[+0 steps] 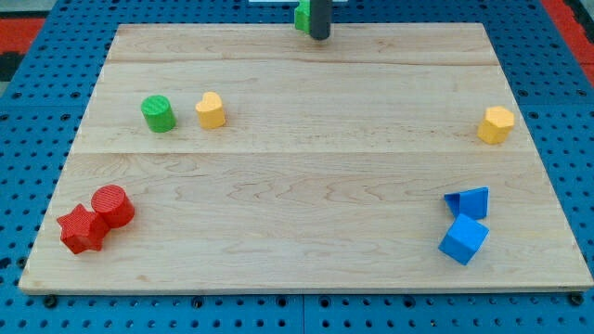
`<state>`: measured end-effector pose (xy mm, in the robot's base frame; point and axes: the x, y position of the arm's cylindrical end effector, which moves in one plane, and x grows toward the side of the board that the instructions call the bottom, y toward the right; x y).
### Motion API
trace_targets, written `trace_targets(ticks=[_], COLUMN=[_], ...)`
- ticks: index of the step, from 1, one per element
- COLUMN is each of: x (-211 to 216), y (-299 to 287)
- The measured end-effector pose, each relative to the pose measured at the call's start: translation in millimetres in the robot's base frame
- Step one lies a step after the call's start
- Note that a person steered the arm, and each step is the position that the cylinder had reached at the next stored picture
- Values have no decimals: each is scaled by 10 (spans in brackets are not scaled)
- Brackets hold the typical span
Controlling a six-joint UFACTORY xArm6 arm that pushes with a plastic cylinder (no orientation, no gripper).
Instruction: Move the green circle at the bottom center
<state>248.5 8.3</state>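
My tip stands at the top centre of the wooden board, touching nothing but a green block just behind it. The green circle lies well apart, toward the view's left, beside a yellow block. No readable writing shows anywhere.

Wide open middle of the worktop, from the view's top edge down to the bottom centre. Blocking the upper left: green circle with a yellow block just beside it. Crowding the bottom left corner: red cylinder touching a red star. Along the right side: yellow hexagon, and lower down a blue wedge-like block touching a blue cube. At top centre, my tip against a green block, partly hidden.
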Motion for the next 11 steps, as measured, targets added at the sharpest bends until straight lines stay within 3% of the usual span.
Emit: trace_targets(ticks=[1, 2, 3, 4, 5, 11], x=[761, 1006, 823, 1321, 1510, 1554], y=[-978, -1991, -2366, -2304, -1626, -1623])
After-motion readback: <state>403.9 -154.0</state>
